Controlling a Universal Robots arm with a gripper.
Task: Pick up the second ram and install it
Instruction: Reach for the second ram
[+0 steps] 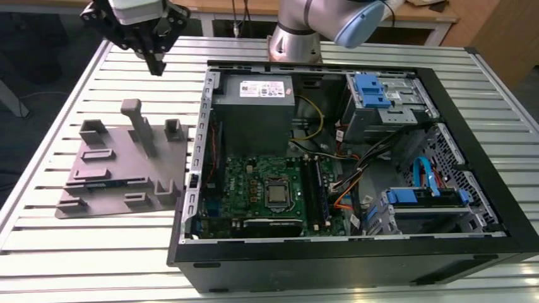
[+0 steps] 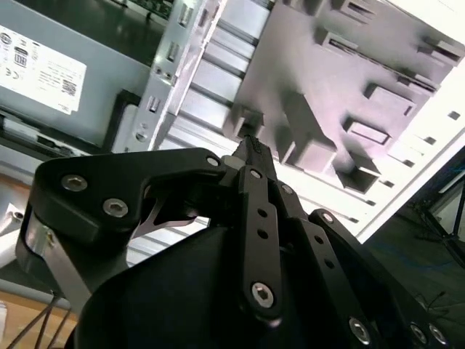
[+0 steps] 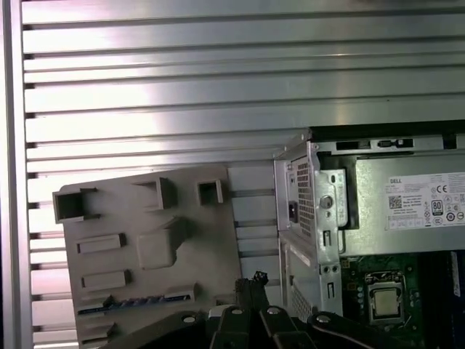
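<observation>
Grey fixture (image 1: 118, 151) on desk (image 1: 84, 252) keeps second ram (image 3: 134, 302) on edge in slot, ready for pinching; claw (image 1: 156, 66) hovers nearby, closed narrow, empty.

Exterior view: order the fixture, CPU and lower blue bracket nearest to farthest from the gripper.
1. Fixture, on the exterior view's left, closest to the gripper.
2. CPU, mid-view, inside the case.
3. Lower blue bracket, at the exterior view's right.
</observation>
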